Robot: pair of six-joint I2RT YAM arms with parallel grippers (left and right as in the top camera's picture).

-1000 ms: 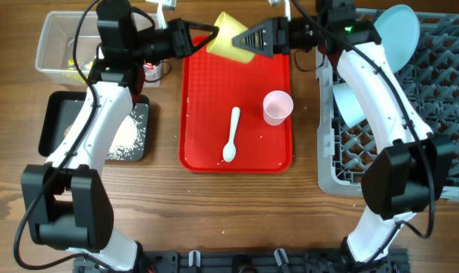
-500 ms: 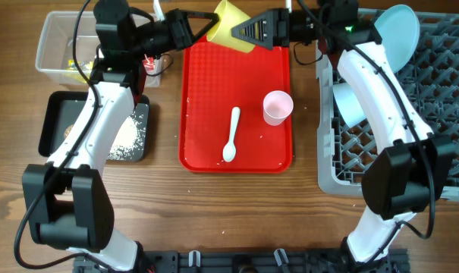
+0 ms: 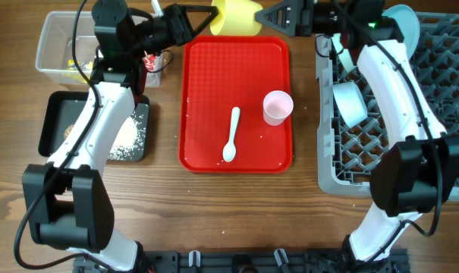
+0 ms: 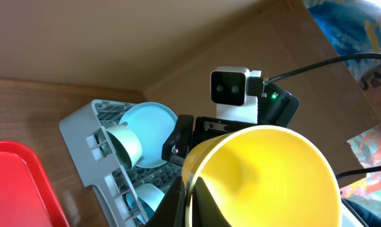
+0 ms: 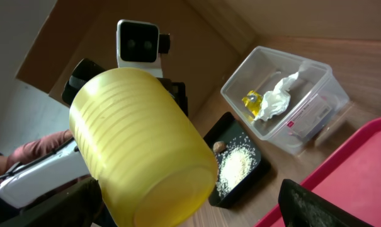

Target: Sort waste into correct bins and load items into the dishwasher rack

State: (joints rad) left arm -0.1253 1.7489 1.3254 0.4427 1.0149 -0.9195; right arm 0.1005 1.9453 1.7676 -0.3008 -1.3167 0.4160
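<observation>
The yellow cup [image 3: 237, 17] hangs in the air above the far edge of the red tray [image 3: 206, 144]. It lies on its side between the two arms, its open mouth toward the left wrist camera and its ribbed wall and flat base toward the right one. The left pincer [image 3: 208, 18] is clamped on it at the rim, seemingly with one finger inside the mouth and one outside. The right pincer [image 3: 271, 15] is spread wide just beside the cup's base, and I see no contact yet. The cup looks like light, stiff plastic. It is hardly fragile, but it is smooth enough to slip and likely to flex if squeezed at the thin rim. The ridged wall nearer the base should give the firmer hold, so a handover would best grip across the body there before the left lets go. Below, a pink cup [image 3: 278, 106] and a white spoon [image 3: 231, 135] sit on the tray. To the right, the grey rack [image 3: 441, 98] already holds a blue plate [image 3: 402, 21] on edge and a blue bowl [image 3: 349, 105]. To the left, the clear tub [image 3: 45, 34] holds a tissue [image 5: 279, 94], and the black tray [image 3: 48, 125] holds rice [image 3: 127, 136].
</observation>
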